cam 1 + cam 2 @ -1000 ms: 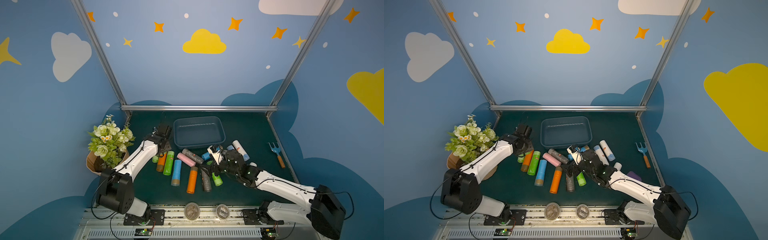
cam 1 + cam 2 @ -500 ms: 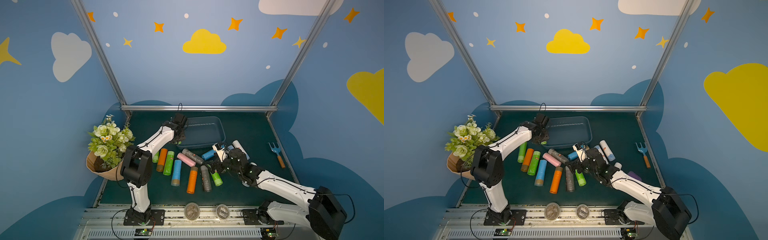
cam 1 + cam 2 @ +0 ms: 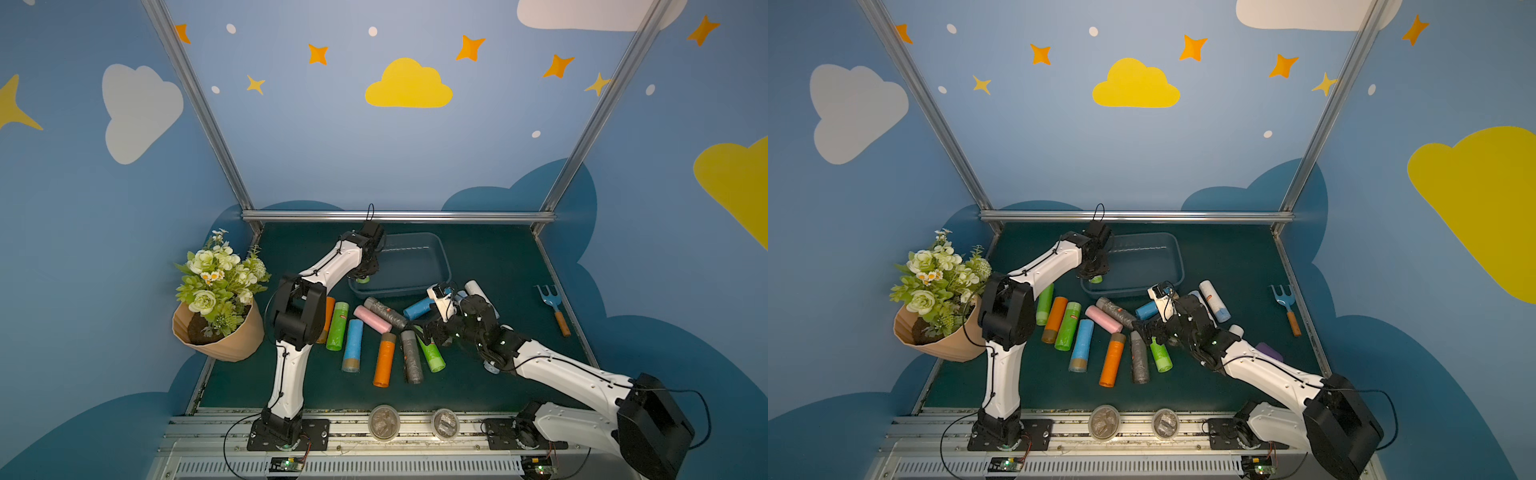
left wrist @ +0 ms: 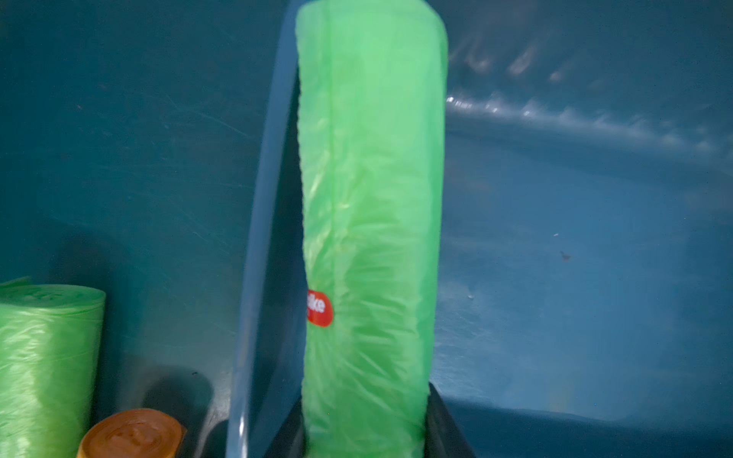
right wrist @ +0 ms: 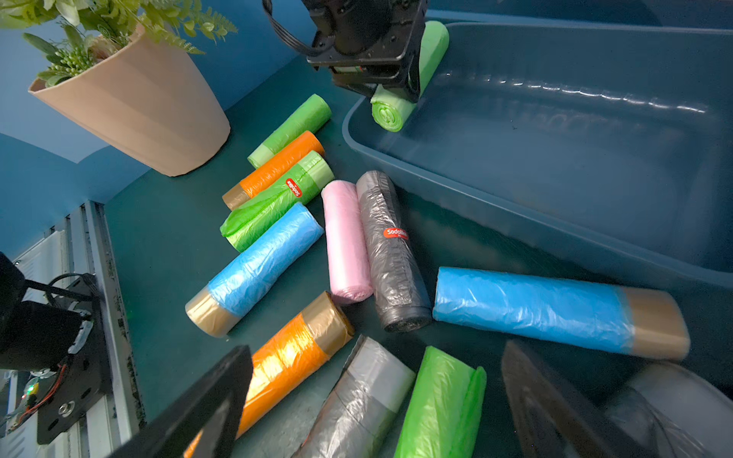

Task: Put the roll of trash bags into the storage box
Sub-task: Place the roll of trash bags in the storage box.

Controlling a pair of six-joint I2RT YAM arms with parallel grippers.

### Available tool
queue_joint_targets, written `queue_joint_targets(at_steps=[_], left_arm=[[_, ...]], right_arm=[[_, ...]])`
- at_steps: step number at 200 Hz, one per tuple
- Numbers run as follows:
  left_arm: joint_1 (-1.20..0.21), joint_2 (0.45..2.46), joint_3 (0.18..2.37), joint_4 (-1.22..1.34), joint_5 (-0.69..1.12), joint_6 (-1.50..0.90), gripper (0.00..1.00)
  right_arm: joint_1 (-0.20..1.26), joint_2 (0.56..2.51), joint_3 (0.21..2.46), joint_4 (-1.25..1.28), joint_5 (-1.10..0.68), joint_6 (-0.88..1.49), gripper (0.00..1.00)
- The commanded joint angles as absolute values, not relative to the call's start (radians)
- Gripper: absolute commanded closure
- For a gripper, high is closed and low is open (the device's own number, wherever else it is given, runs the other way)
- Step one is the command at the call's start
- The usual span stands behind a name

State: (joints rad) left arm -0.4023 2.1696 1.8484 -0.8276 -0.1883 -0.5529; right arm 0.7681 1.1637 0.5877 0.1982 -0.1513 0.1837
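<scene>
Obs.: the left fingers [image 4: 442,420] are clamped on a light green roll [image 4: 373,198]. They take it across its width close to one end, so most of its length sticks out ahead of them. The roll hangs over the near left corner of the storage box [image 3: 445,266], just inside the left rim; we cannot tell whether it touches the box floor. The right fingers [image 5: 214,400] are spread wide with nothing between them. They sit well above a bright green roll [image 5: 440,400] and a grey roll [image 5: 357,400] in the loose pile on the surface [image 3: 490,266], just near of the box. Handling, our judgement: this is thin film wound on itself, so it should be light. It is firm enough as a cylinder but soft-skinned, and the wrap puckers where the fingers pinch. The film looks shiny and slick, so a faint squeeze may let it slide. A firmer squeeze costs nothing, since nothing here can break. Being round, it will roll once released, though the box walls should stop it. We judge the best hold to be across the width at mid-length, fingers square to the axis, so neither end droops or swings. The present off-centre hold seems adequate for a short carry, but the long free end could catch the rim. The red sticker [image 4: 319,307] offers no better purchase.
</scene>
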Motion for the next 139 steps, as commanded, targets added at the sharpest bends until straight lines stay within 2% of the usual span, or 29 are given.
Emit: queue_joint_targets(at_steps=[1,139], left_arm=[[-0.403,2.201,1.902,-0.886,-0.199,-0.535,0.61],[-0.417,2.270,1.937,-0.923,-0.245,-0.534,0.58]], right_arm=[[0.765,1.141,0.578,0.215,-0.160,0.188,0.04],[0.764,1.136,0.581,0.208,-0.150,0.180,0.04]])
